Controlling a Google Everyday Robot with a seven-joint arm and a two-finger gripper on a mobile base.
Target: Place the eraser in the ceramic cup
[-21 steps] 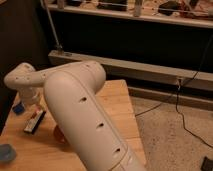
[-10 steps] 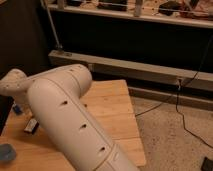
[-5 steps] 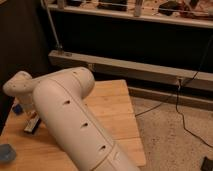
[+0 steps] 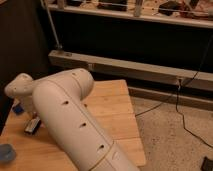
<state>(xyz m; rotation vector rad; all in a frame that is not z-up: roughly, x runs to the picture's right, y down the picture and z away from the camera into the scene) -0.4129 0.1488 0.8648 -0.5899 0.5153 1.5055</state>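
The eraser [image 4: 32,125], a black block with a white top, lies on the wooden table [image 4: 112,107] at the left. The gripper [image 4: 30,114] hangs at the end of the white arm [image 4: 70,115], right above the eraser and close to it. I cannot tell whether they touch. The pale blue ceramic cup [image 4: 6,152] stands at the table's front left corner, in front of and left of the eraser, partly cut off by the frame edge.
A dark blue flat pad [image 4: 18,108] lies left of the gripper. The big arm link hides the middle of the table. A black cable [image 4: 180,107] runs across the speckled floor at the right. A dark metal rack [image 4: 130,60] stands behind the table.
The arm link swung left and now covers the table's middle, where a red-orange bowl showed two seconds ago. The gripper end stays over the eraser. The eraser has hardly moved.
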